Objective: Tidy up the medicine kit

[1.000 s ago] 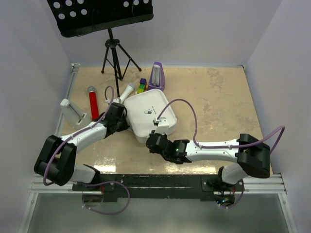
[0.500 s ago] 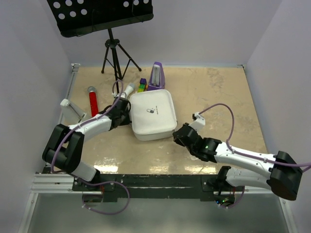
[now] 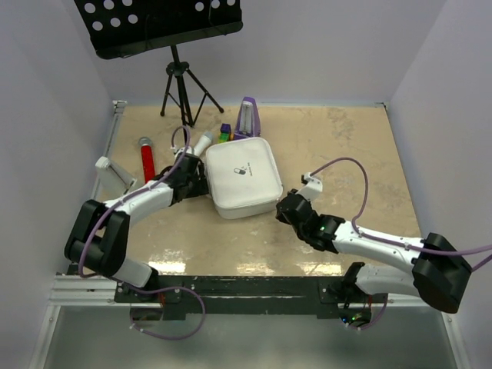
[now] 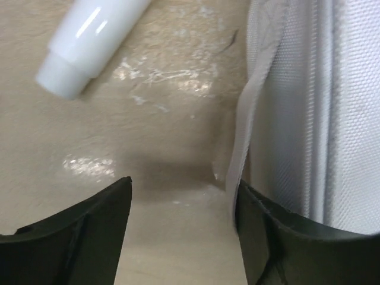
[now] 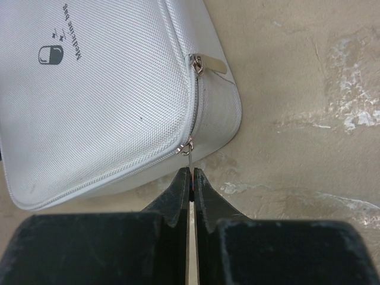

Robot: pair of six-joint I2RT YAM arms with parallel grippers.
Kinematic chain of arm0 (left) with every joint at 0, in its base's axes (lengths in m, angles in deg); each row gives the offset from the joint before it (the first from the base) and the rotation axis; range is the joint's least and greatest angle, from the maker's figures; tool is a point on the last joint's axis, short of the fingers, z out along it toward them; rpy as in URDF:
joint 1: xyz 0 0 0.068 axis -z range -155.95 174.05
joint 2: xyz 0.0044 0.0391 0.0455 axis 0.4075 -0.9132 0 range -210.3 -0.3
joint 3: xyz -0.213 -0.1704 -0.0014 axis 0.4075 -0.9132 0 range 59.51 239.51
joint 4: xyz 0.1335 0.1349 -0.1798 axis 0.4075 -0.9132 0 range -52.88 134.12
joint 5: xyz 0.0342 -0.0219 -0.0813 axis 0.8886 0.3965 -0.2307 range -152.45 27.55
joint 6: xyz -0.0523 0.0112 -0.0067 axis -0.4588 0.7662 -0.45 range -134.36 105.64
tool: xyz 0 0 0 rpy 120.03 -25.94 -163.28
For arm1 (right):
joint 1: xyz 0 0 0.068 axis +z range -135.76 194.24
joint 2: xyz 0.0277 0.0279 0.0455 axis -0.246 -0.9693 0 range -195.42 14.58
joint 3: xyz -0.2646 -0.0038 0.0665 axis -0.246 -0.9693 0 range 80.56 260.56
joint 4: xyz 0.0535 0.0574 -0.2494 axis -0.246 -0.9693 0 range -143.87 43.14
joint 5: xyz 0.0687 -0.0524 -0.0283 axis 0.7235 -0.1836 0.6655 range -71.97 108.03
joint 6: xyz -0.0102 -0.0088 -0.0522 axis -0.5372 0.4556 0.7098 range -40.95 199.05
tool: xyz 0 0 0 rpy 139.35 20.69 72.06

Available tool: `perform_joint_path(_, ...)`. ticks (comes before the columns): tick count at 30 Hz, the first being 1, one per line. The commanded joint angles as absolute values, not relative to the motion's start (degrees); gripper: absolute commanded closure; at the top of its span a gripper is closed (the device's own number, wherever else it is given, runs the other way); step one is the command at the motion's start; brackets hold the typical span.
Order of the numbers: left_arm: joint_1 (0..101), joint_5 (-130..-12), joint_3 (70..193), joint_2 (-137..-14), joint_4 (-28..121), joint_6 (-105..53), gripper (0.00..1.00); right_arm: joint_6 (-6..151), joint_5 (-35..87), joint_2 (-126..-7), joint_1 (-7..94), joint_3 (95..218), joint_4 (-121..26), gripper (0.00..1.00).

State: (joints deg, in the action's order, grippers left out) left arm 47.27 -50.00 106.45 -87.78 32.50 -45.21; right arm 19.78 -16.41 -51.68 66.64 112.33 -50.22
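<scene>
The kit (image 3: pixel 242 178) lies shut and flat near the middle of the table (image 3: pixel 354 146), lid up, its dark logo (image 3: pixel 240 171) small from above. The right wrist view brings that logo (image 5: pixel 50 54) close: a pill shape with small lettering beside it, on woven white fabric. It also shows the zip running round the near corner, with one tab (image 5: pixel 211 64) lying on the kit's side and a second, thin pull (image 5: pixel 189 149) hanging down at the corner. Not all of this can be made out from overhead.

The right gripper (image 5: pixel 187 175) sits at that corner with its fingers pressed together, and the end of the pull is pinched between their tips. From above, this gripper (image 3: pixel 283 206) is only a dark block touching the kit's near right corner.

The left gripper (image 3: pixel 196 181) is at the kit's left side. Its wrist view shows the fingers (image 4: pixel 77 231) spread apart and holding nothing, with bare table between them and the right-hand finger just beside the kit's wall (image 4: pixel 320 107).

A white tube (image 4: pixel 89 41) lies past the fingers; from above it (image 3: pixel 201 144) is near the kit's far left corner. Blocks (image 3: pixel 224 137) and a metronome (image 3: pixel 247 119) stand just behind the kit, and a red tube (image 3: pixel 147 161) lies further left
</scene>
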Motion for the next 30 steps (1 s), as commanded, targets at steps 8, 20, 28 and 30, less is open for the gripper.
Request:
perform_joint_path(8,44.7,-49.1,101.4,-64.0,20.1,-53.6,0.00,25.9,-20.3,-64.5,83.0,123.6,-51.7,1.00)
perform_joint_path(20,46.7,-55.9,93.4,-57.4,23.9,-57.6,0.00,24.6,-20.3,-76.1,93.1,134.0,-52.7,1.00)
perform_joint_path(28,46.7,-50.5,93.4,-67.1,26.9,-54.9,0.08,16.0,-21.1,-71.0,93.8,128.6,-61.8,1.00)
perform_joint_path(30,46.1,-51.0,91.9,-68.8,28.6,-53.8,0.18,11.8,-21.2,-69.5,93.8,126.9,-66.0,1.00)
